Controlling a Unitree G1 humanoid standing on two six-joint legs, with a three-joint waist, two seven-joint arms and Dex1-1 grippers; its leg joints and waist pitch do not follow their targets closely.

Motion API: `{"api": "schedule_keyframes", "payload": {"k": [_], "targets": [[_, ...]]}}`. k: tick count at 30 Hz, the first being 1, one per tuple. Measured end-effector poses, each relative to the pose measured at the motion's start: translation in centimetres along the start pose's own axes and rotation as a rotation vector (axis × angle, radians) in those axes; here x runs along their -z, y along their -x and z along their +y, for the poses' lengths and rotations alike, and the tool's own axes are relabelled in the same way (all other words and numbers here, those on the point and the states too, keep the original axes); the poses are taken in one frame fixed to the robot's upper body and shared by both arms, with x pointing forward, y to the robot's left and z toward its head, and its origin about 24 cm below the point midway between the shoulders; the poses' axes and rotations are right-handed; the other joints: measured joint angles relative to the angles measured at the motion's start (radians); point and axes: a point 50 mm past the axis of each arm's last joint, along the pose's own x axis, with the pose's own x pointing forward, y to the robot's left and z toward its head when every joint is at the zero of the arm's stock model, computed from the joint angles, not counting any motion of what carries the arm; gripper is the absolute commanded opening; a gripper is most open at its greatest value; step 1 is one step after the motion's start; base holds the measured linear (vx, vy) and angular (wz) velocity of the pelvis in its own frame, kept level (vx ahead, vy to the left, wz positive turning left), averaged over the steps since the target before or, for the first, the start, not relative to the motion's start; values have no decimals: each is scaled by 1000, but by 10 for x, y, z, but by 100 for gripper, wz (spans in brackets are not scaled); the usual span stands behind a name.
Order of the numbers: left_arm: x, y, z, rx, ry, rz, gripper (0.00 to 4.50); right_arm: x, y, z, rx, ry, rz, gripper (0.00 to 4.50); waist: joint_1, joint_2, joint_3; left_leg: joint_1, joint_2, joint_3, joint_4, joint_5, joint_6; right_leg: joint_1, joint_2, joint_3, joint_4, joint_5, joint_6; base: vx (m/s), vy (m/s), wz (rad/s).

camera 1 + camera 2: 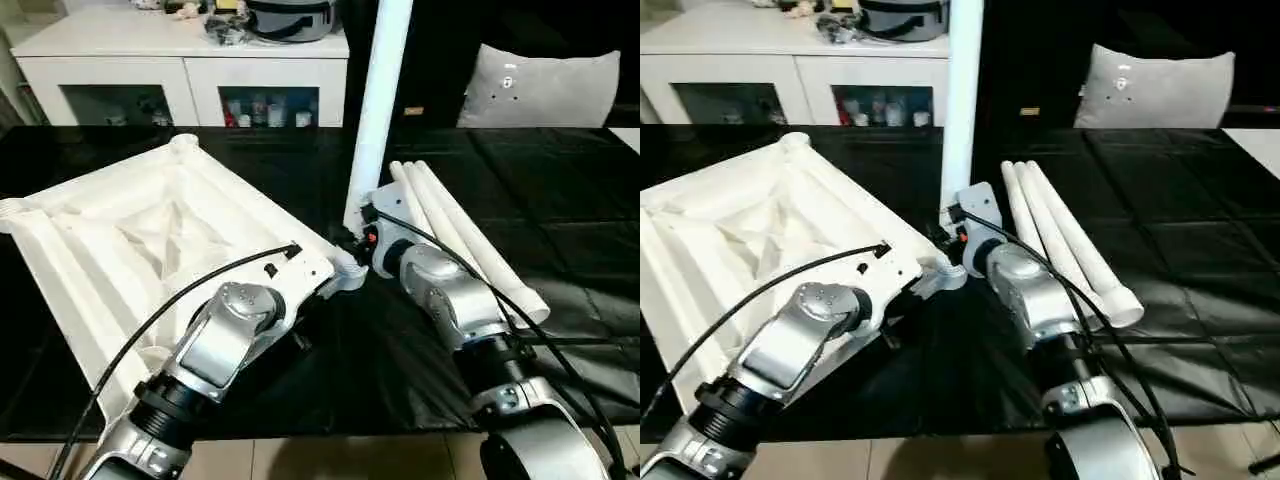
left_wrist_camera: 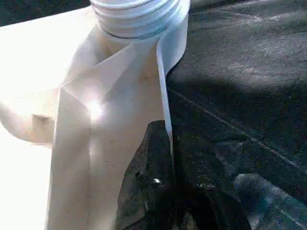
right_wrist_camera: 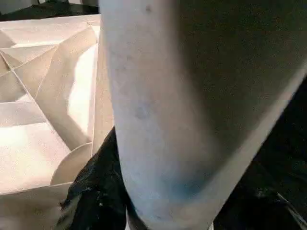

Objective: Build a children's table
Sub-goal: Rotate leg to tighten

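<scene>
The white tabletop (image 1: 130, 230) lies upside down on the black table, its X-ribbed underside facing up. My left gripper (image 1: 322, 288) is shut on the tabletop's rim beside the near-right corner socket (image 2: 136, 17); one black finger (image 2: 148, 191) presses against the rim's outer wall. A white leg (image 1: 378, 110) stands upright with its foot at that same corner. My right gripper (image 1: 358, 240) is shut on the leg's lower end, and the leg (image 3: 158, 120) looms close in the right wrist view. Three more legs (image 1: 470, 240) lie side by side on the table just right of my right arm.
A white cabinet (image 1: 180, 60) with clutter on top stands behind the table. A grey cushion (image 1: 545, 85) leans at the back right. The black table surface (image 1: 580, 200) stretches right of the lying legs, and its front edge (image 1: 350, 437) runs just below my forearms.
</scene>
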Motion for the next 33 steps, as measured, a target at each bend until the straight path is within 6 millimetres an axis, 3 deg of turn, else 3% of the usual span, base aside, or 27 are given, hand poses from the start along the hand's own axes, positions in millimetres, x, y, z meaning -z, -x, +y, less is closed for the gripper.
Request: {"api": "schedule_keyframes", "payload": {"k": [7,13,20,23,28,33], "targets": [[-4,1,4,11,-37,-28,0,10,2,-4,11,-17,6,306,10,2,1,-7,-2,3,0,0,0,-7,0,7,-4,13,-4,0,0,0],[-10,-1,7,57,-70,-80,0,32,22,-16,-2,2,21,358,42,9,5,-17,-2,4,-3,0,0,-14,0,6,-4,23,-5,0,0,0],[-6,-2,15,93,-124,-120,0,42,50,-27,-46,63,-11,419,49,16,9,-20,-2,5,-3,0,1,-16,0,6,-5,23,-6,0,0,0],[1,2,23,99,-155,-122,0,42,61,-33,-75,106,-12,444,43,18,10,-20,-1,5,-3,0,1,-15,1,6,-4,24,-6,0,0,0],[8,7,30,167,-235,-146,0,28,73,-39,-167,219,-21,444,47,20,10,-18,-1,6,-2,0,1,-15,1,6,-4,24,-6,0,0,0],[12,11,29,245,-307,-164,0,28,76,-37,-263,251,6,444,59,20,10,-19,-1,6,-2,2,7,-17,1,6,-4,23,-6,0,0,0]]}}
